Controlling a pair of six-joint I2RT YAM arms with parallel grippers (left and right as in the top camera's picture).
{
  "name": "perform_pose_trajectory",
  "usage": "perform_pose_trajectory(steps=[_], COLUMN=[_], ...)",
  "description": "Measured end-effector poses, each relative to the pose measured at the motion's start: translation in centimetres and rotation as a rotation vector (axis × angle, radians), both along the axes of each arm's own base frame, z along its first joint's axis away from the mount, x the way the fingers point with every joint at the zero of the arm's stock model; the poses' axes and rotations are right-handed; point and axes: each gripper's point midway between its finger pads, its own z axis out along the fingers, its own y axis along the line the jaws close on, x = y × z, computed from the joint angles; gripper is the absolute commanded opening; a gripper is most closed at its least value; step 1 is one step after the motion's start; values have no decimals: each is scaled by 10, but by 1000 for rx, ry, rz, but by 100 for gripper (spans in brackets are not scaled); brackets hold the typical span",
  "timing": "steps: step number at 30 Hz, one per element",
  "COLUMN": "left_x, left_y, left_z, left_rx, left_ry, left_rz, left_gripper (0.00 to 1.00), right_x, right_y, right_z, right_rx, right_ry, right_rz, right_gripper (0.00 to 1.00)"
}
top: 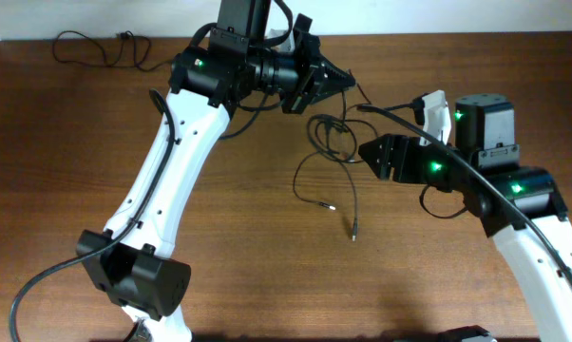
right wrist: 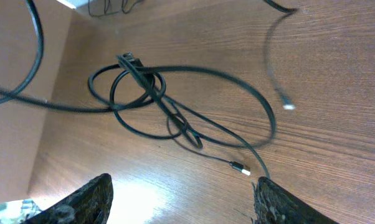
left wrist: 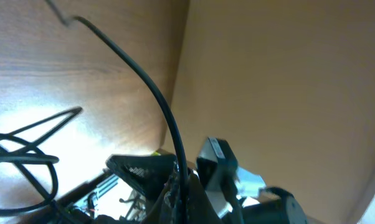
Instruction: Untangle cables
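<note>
A tangle of thin black cables [top: 329, 133] hangs from my left gripper above the wooden table between the two arms, with two plug ends trailing down. My left gripper [top: 346, 82] hovers just above the tangle, shut on one cable strand [left wrist: 156, 93] that rises out of its jaws [left wrist: 181, 186]. To the right of the tangle, my right gripper [top: 367, 152] stands open, holding nothing. In the right wrist view its fingers [right wrist: 81, 199] spread wide over bare wood, the looped cables [right wrist: 144, 87] ahead and a small plug [right wrist: 240, 168] close by. A separate cable [top: 96, 49] lies at the far left.
The right arm's thick black cable [top: 476, 176] arcs over its wrist toward the tangle. The left arm [top: 172, 161] stretches diagonally across the left half of the table. The table's far edge [top: 457, 36] runs just behind the left gripper.
</note>
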Motion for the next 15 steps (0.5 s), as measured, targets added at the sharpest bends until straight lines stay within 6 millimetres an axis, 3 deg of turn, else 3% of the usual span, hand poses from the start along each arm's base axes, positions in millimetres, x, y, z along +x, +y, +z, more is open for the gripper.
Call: perform_pose_trajectory(steps=[4,9,13,15], left_x=[-7,-8,-10,-11], left_y=[-2,-3,-4,-4], left_z=[4,6,7,8], left_rx=[-31,-41,-49,-58], left_ry=[33,62,72,92], left_rz=[-29,-27,-33,-36], left_gripper=[0,0,0,0], right_x=[7,10,20,31], right_y=[8,31,30,32], right_z=[-12,-7,-7,-19], right_rx=[-16,-29,-88,-117], right_ry=[3,-71,-118,-121], right_rz=[55,132,100,105], right_gripper=[73,72,57,45])
